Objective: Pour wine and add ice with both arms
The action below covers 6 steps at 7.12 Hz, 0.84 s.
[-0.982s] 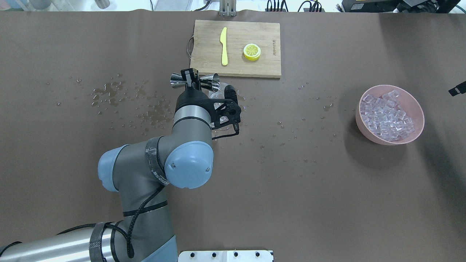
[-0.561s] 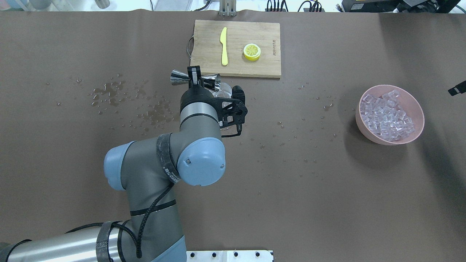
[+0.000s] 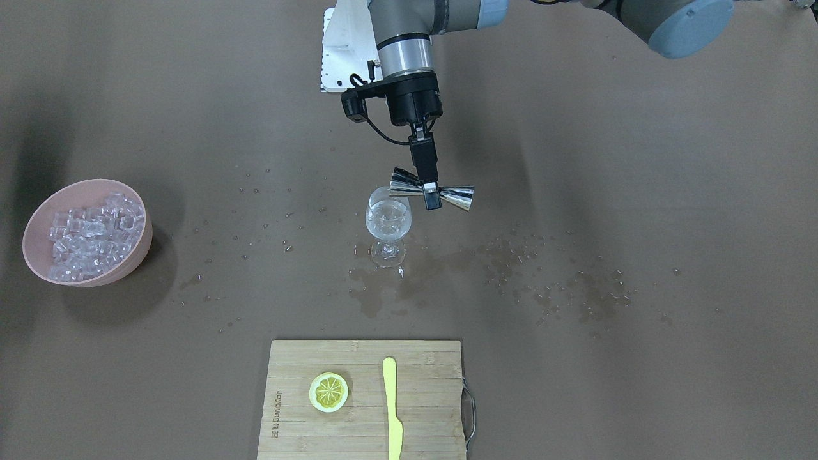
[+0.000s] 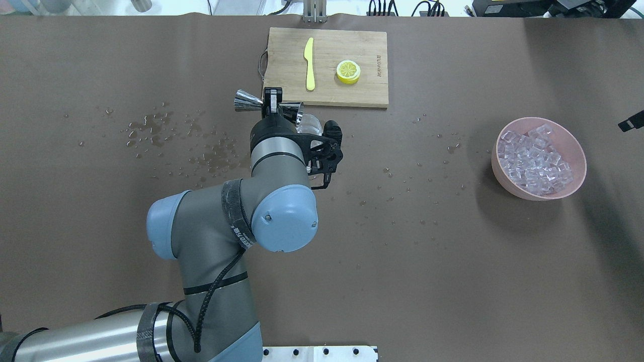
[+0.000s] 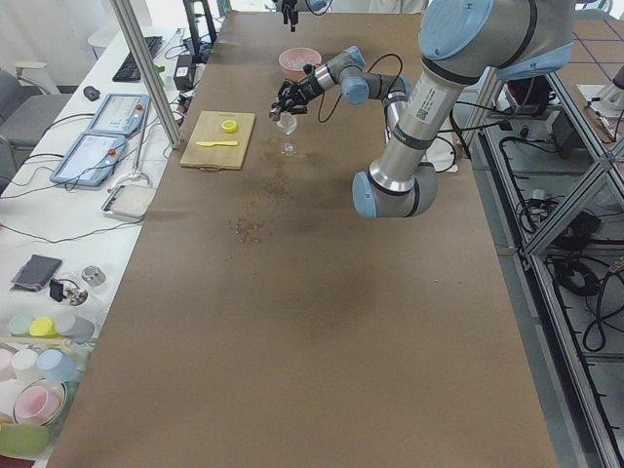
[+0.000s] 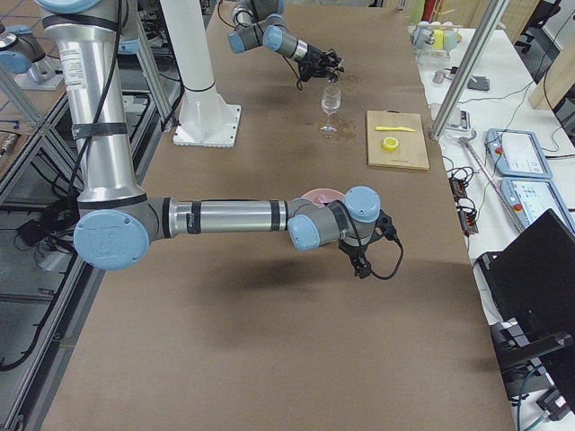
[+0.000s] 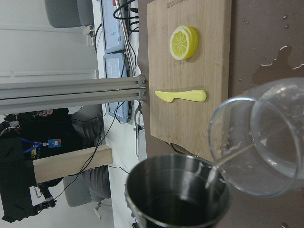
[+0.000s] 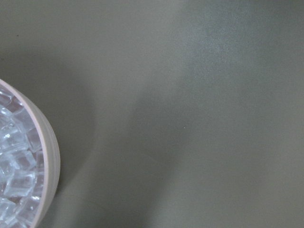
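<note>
Left gripper [image 3: 430, 191]: my fingers are clamped on the narrow waist of a steel jigger [image 3: 457, 197] and hold it on its side, clear of the table.
Jigger: one cone sticks out on each side of my fingers. The cone on the side toward my right arm has its mouth over the rim of the wine glass [image 3: 388, 220].
Wine: a thin clear thread [image 7: 211, 173] runs off the jigger's lip into the glass. A little clear liquid sits in the glass bowl.
Wine glass: upright on the table [image 3: 639, 191], just below and beside my left gripper.
Spills: wet patches [image 3: 556, 287] lie under and to the outer side of my left gripper.
Cutting board [image 3: 358, 370]: past my left gripper, away from my base. It bears a lemon slice [image 3: 328, 391] and a yellow knife [image 3: 391, 409].
Right gripper [image 6: 359, 260]: well apart from the left one. I cannot tell how far it is open.
Ice [image 3: 89, 233]: piled in a pink bowl [image 3: 38, 217] near my right gripper, far from the glass.
</note>
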Each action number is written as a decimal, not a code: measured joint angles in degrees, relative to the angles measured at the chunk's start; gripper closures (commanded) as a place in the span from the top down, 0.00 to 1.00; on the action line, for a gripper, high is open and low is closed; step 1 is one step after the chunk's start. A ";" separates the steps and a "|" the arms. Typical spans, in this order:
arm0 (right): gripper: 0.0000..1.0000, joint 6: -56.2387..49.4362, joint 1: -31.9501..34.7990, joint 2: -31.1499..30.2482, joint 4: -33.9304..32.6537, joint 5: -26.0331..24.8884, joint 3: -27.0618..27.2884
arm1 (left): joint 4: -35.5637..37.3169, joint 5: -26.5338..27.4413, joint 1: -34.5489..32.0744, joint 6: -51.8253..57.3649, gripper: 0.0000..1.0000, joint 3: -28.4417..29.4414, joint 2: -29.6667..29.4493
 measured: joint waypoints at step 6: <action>1.00 -0.01 -0.19 0.60 0.00 0.00 -0.46 | -41.79 -6.52 -7.34 -22.98 0.00 -3.46 20.51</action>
